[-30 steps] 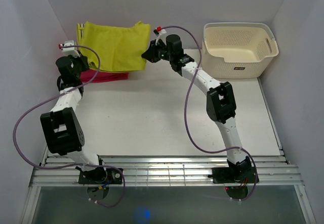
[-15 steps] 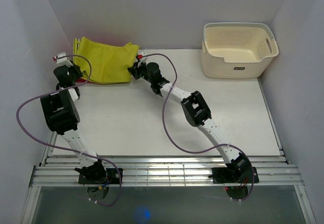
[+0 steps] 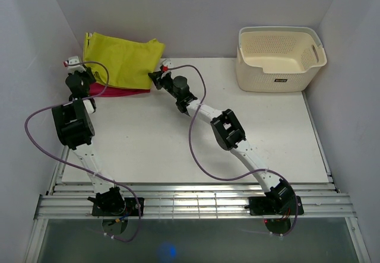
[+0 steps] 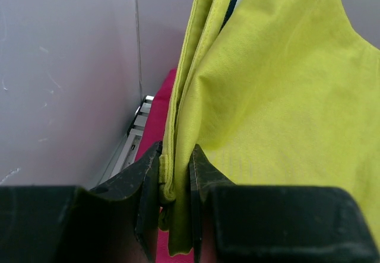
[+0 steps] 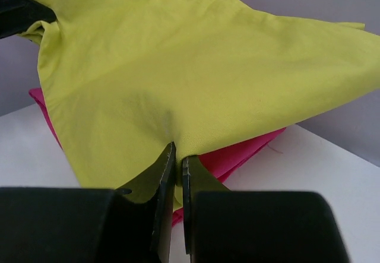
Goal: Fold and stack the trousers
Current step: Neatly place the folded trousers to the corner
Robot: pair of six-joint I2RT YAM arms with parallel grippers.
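Note:
The yellow-green trousers (image 3: 124,60) are folded into a flat rectangle at the table's far left corner, over a folded magenta cloth (image 3: 113,89). My left gripper (image 3: 79,78) is shut on their thick left edge (image 4: 173,174), with layered fabric pinched between its fingers. At the right corner of the trousers (image 5: 178,91), my right gripper (image 3: 155,76) is shut on the near edge, a thin fold caught between its fingertips (image 5: 177,156). The trousers hang slightly raised between both grippers, above the magenta cloth (image 5: 249,150).
A cream perforated basket (image 3: 279,58) stands at the far right corner of the table. Grey walls close in on the left, back and right. The magenta cloth (image 4: 148,138) lies next to the left wall and the table's metal rail.
Both grippers carried the trousers down and left towards the corner over the magenta cloth. The right arm has stretched far to the left.

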